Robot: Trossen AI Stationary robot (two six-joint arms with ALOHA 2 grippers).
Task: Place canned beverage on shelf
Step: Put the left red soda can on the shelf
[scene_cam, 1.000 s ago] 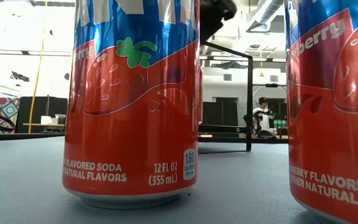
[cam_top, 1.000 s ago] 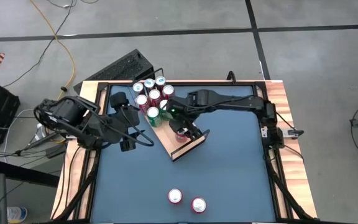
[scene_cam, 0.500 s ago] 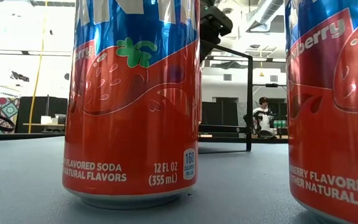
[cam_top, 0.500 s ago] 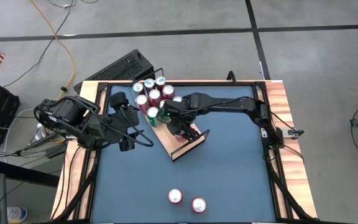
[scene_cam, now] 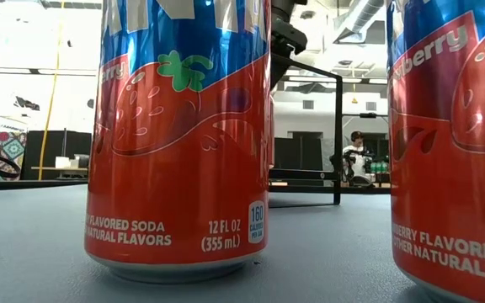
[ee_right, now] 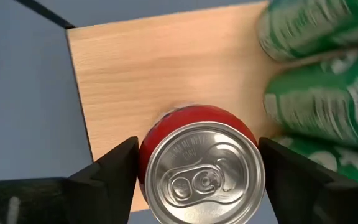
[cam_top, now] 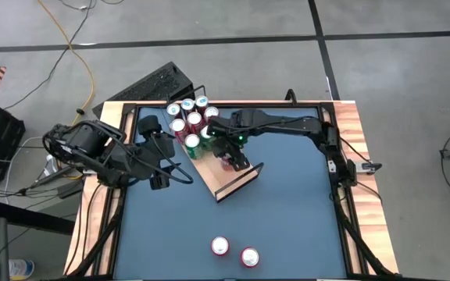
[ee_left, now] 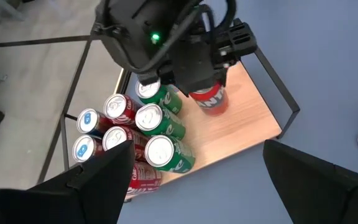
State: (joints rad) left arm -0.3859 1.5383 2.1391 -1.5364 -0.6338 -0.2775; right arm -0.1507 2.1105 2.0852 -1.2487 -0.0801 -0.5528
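A: Looking from above, what has changed over the last second?

B: The right gripper (cam_top: 226,156) has drawn back along the shelf (cam_top: 237,180) toward the packed cans (cam_top: 192,119), and it now hangs right over the red can (ee_right: 197,162) standing upright on the wood beside the green cans (ee_left: 160,134).

A: Are its jaws on that can?

B: They stand either side of it and have narrowed; whether they touch its wall cannot be told.

A: And the left gripper (cam_top: 162,160)?

B: It waits over the counter (cam_top: 287,226) left of the shelf, jaws wide apart, holding nothing.

A: So the task?

B: Likely this can is being nudged into its row; two more red cans (cam_top: 234,251) wait at the near edge.
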